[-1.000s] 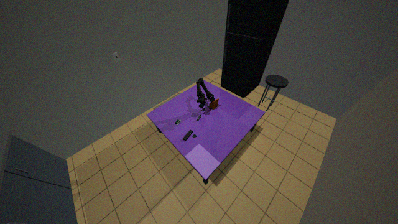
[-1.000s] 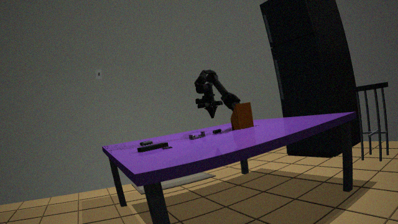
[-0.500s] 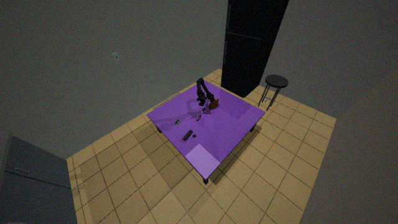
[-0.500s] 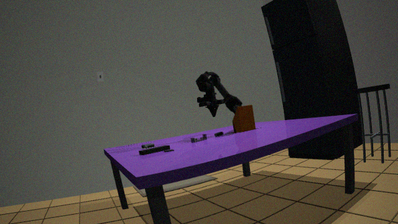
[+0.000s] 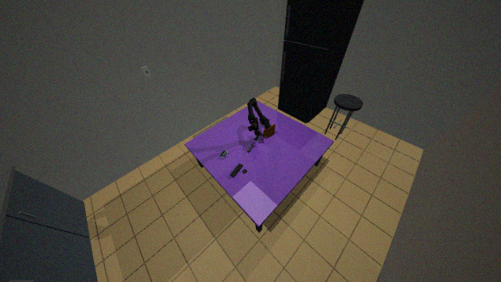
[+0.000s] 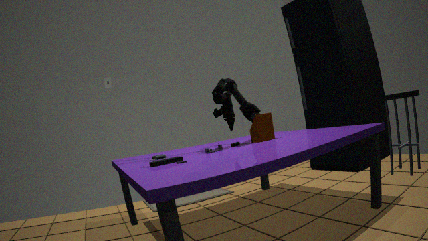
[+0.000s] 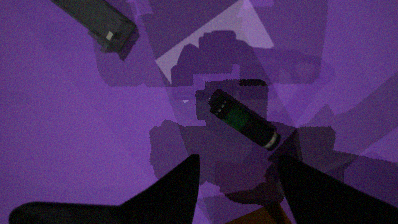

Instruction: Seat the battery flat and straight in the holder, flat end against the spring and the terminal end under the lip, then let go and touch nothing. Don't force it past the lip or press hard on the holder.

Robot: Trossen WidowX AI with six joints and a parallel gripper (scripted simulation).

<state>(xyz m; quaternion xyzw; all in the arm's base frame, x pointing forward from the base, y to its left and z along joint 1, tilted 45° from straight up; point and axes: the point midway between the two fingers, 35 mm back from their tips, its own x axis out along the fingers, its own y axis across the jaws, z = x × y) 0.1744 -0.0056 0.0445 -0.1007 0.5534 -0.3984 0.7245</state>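
The dark battery [image 6: 235,144] [image 7: 239,118] with a green patch lies on its side on the table, outside the holder. In the wrist view it slants, with a pale ring at its lower right end; which end has the terminal is unclear. The grey holder [image 5: 250,148] [image 6: 208,150] [image 7: 107,27] is apart from it, partly cut off at the upper left of the wrist view; its spring is out of that view. My gripper [image 5: 257,139] [image 6: 231,128] [image 7: 238,162] is partly open and empty, above the table near the battery. In the wrist view the right fingertip appears close to the battery's ringed end.
An orange block [image 5: 269,131] [image 6: 263,128] stands by the arm's base. Farther along the purple table [image 5: 290,168] [image 6: 301,144] lie a long dark bar [image 5: 236,170] [image 6: 166,161], a small dark flat piece [image 5: 244,171] [image 6: 181,162] and another small item [image 5: 223,153] [image 6: 158,156].
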